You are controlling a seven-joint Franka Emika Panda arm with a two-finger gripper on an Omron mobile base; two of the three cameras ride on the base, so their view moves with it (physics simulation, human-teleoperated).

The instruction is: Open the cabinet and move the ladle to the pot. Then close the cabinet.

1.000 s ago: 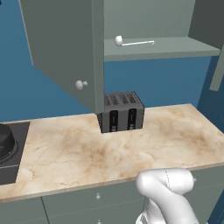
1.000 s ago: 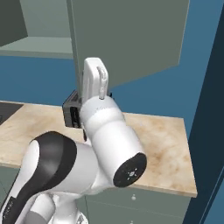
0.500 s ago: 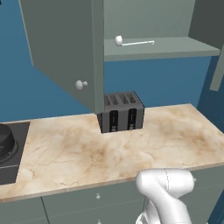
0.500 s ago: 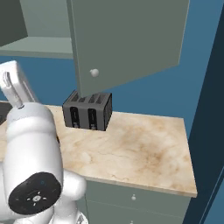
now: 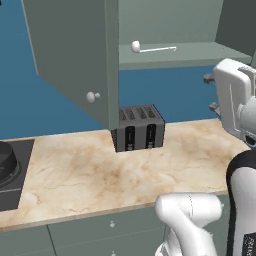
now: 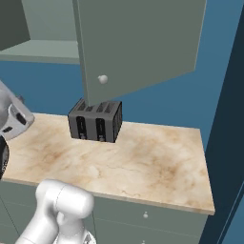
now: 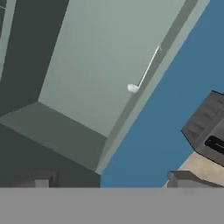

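Ladle-wise, the small whitish ball-ended utensil (image 7: 143,75) lies up ahead of my wide-open pincer (image 7: 109,183). Its thin handle lies well back from the front edge of the grey-green wall cabinet's (image 5: 75,55) shelf.

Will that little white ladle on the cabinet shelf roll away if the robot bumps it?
Probably a bit. The ladle has a round ball-like bowl, so it may rock or swivel on the shelf. Its thin straight handle lies flat and would likely stop a full roll. It looks small, so likely light and easy to nudge.

A kitchen: marble-look counter (image 5: 90,172), toaster (image 5: 139,127), grey-green wall cabinet (image 5: 75,55) and drawer fronts (image 5: 100,232) below.
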